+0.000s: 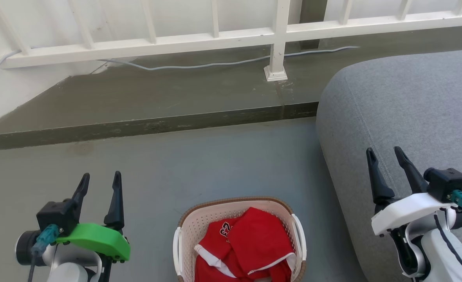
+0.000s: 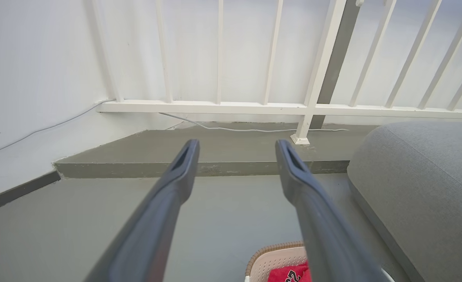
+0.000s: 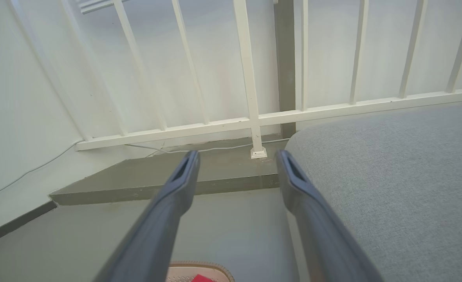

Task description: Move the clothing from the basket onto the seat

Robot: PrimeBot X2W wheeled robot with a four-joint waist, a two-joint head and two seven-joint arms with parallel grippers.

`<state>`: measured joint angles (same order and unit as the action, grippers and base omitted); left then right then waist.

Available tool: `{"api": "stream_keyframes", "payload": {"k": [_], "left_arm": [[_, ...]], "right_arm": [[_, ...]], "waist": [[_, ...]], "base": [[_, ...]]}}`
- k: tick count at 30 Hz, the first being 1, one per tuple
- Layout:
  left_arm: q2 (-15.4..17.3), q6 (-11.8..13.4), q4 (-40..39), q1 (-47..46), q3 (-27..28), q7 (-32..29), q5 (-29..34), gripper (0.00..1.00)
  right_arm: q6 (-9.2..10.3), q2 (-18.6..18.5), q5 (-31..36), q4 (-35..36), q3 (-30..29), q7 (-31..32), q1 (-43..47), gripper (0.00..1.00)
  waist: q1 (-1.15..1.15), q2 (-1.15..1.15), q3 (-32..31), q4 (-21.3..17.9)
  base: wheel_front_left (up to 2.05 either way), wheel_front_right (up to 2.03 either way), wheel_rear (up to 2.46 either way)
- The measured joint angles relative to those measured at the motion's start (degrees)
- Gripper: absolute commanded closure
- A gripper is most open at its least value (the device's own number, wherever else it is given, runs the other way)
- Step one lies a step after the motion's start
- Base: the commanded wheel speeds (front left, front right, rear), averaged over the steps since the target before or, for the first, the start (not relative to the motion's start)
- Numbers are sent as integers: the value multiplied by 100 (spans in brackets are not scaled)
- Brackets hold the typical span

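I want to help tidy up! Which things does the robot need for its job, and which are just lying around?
For the job:
red clothing
basket
grey seat
left pincer, open
right pincer, open

Just lying about:
white railing
cable
raised step

Head view high, angled forward and down over the floor (image 1: 231, 164), basket (image 1: 194, 231) at its bottom edge, left wrist view low, facing along the left end effector (image 2: 237, 147) toward the railing (image 2: 231, 106), right wrist view likewise, nearer the seat (image 3: 391, 176), all sharing railing, step (image 1: 156, 94), seat corner
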<state>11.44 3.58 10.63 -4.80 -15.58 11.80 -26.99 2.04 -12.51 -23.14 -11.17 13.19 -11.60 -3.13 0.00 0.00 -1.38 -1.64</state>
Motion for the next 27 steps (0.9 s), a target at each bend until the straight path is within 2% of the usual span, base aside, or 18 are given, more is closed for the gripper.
{"api": "stream_keyframes", "payload": {"k": [13, 27], "left_arm": [[-57, 172, 2, 5, -92, 258, 619, 0], [-70, 197, 73, 7, -80, 260, 702, 0]], "right_arm": [[60, -2, 728, -22, 141, -271, 2, 0], [-5, 87, 705, -132, 69, -275, 5, 0]], "waist": [[0, 0, -18, 7], [0, 0, -19, 6]], "base": [[0, 0, 0], [0, 0, 0]]}}
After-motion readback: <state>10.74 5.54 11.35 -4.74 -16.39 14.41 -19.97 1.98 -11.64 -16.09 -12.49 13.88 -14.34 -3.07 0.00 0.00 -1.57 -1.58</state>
